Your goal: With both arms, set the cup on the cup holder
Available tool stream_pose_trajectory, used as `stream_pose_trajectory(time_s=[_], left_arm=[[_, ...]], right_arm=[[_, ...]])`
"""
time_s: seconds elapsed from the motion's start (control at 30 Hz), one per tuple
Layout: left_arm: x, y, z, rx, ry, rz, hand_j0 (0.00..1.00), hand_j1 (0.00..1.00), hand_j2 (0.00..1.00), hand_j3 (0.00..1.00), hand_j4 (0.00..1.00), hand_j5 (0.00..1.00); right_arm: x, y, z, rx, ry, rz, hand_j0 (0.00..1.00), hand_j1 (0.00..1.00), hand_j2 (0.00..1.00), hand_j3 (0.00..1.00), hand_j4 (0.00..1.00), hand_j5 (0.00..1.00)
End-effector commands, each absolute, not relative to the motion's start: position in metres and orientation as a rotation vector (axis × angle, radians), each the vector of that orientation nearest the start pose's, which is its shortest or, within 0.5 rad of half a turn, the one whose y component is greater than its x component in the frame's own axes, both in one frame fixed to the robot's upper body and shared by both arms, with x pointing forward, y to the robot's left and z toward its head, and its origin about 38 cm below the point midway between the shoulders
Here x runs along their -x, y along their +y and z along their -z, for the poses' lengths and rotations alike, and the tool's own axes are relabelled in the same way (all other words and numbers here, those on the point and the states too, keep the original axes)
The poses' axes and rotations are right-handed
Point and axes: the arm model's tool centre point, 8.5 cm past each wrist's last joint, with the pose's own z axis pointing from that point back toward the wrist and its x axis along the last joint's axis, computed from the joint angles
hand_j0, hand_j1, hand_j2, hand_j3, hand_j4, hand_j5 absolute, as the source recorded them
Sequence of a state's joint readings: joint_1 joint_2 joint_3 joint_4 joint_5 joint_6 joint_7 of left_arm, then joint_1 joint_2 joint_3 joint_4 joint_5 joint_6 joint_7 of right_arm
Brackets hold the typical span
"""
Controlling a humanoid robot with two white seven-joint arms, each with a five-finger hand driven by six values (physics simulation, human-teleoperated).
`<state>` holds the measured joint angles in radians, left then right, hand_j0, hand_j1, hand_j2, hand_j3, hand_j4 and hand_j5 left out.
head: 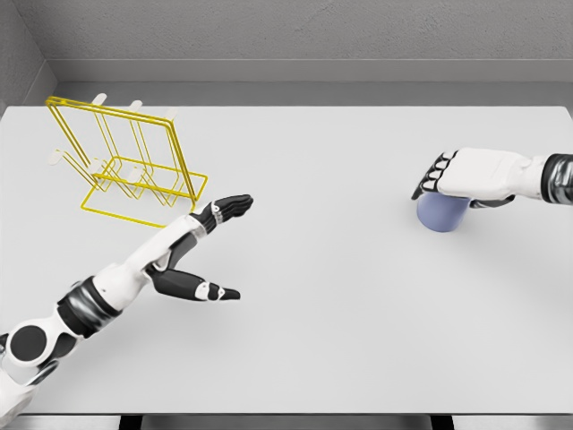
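Observation:
A pale blue cup stands on the white table at the right. My right hand lies over its top, fingers curled down on the left side and thumb on the right, not yet closed around it. The upper part of the cup is hidden under the palm. A yellow wire cup holder with white-tipped pegs stands at the back left. My left hand reaches in from the lower left, open, with fingers stretched toward the holder's near right corner and thumb spread wide. It holds nothing.
The white table has its front edge near the bottom of the view. Grey walls rise behind it and at the far left. A wide stretch of tabletop separates the two hands.

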<state>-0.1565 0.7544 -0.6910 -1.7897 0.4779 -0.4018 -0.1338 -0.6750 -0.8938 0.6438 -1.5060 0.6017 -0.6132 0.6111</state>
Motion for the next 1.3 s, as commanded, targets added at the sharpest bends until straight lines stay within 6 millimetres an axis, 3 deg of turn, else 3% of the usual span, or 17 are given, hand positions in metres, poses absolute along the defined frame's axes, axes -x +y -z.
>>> stream_pose_trajectory(time_s=[0.0, 0.47, 0.83, 0.93, 1.27], left_arm=[[-0.319, 0.223, -0.129, 0.517, -1.678, 0.830, 1.00, 1.00, 1.00, 1.00, 1.00, 1.00], [-0.312, 0.239, -0.102, 0.487, -1.592, 0.787, 1.00, 1.00, 1.00, 1.00, 1.00, 1.00], [-0.313, 0.247, -0.088, 0.462, -1.558, 0.768, 1.00, 1.00, 1.00, 1.00, 1.00, 1.00], [-0.314, 0.250, -0.082, 0.449, -1.545, 0.761, 1.00, 1.00, 1.00, 1.00, 1.00, 1.00], [-0.315, 0.251, -0.075, 0.444, -1.528, 0.750, 1.00, 1.00, 1.00, 1.00, 1.00, 1.00]], right_arm=[[-0.429, -0.321, -0.220, -0.780, 1.494, 3.204, 0.75, 0.75, 0.75, 0.75, 0.75, 0.75], [-0.430, -0.319, -0.227, -0.805, 1.495, 3.182, 0.64, 0.64, 0.64, 0.64, 0.64, 0.64], [-0.417, -0.295, -0.245, -0.792, 1.489, 3.069, 0.60, 0.60, 0.60, 0.60, 0.60, 0.60], [-0.408, -0.280, -0.252, -0.772, 1.487, 3.009, 0.60, 0.60, 0.60, 0.60, 0.60, 0.60], [-0.394, -0.260, -0.259, -0.733, 1.493, 2.932, 0.60, 0.60, 0.60, 0.60, 0.60, 0.60]])
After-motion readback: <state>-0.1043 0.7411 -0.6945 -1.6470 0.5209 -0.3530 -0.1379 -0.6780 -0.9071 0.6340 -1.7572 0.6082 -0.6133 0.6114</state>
